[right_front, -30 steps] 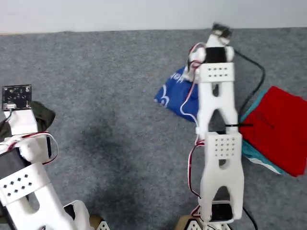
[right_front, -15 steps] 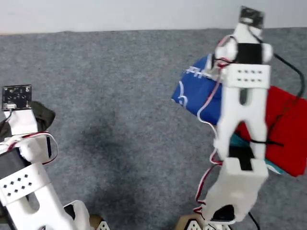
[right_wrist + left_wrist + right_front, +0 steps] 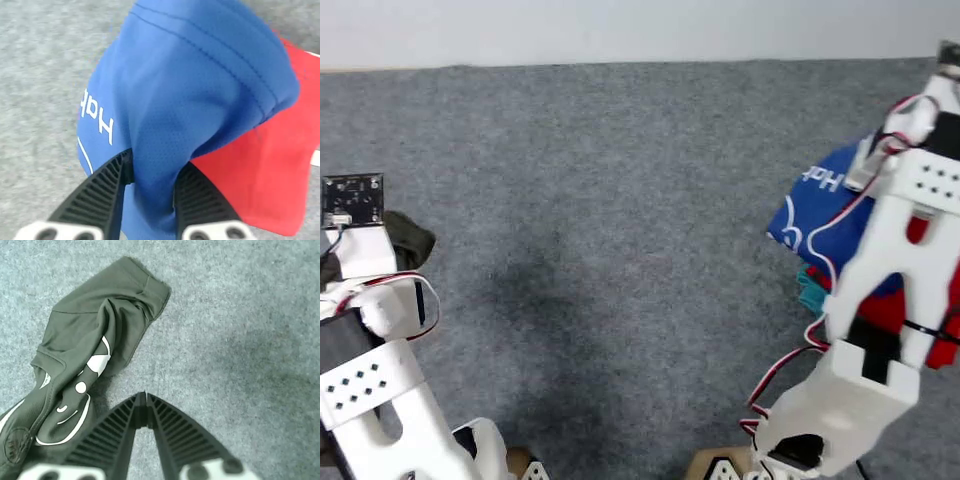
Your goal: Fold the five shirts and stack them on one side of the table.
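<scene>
The right gripper point(image 3: 154, 164) is clamped on the bunched blue shirt point(image 3: 190, 90), which slants from the far right edge inward above the red shirt point(image 3: 270, 185). The left gripper point(image 3: 146, 399) has its 2 fingers closed on nothing beside the crumpled olive shirt point(image 3: 95, 335), which lies at the table's point(image 3: 620, 200) left edge.
</scene>
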`<act>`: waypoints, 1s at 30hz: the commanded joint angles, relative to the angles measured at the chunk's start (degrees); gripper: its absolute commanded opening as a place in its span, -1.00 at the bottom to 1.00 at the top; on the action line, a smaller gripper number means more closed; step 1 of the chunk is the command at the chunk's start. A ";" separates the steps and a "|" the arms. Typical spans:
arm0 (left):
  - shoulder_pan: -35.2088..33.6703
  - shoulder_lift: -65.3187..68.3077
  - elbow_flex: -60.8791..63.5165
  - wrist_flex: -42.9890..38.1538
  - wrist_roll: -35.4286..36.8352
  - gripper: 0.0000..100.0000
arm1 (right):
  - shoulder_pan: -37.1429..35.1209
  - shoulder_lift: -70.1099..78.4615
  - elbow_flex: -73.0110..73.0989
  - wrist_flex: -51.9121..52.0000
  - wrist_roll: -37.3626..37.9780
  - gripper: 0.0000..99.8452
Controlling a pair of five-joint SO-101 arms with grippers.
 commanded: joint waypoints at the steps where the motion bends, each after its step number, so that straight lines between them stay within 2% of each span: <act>1: 0.18 -0.97 -0.66 -1.23 -0.62 -0.99 | 3.82 0.13 -0.44 2.15 2.73 -0.98; 14: 0.18 -1.05 -0.75 -1.23 -0.62 -0.99 | 11.12 9.63 -0.44 -3.03 6.86 -0.98; 19: 0.18 -1.05 -0.75 -1.23 -0.62 -0.99 | 13.76 12.18 -0.44 -5.23 10.55 -0.98; 30: 0.18 -0.70 -0.66 -1.23 -0.62 -0.99 | 15.08 12.97 -0.44 -4.88 13.01 -0.94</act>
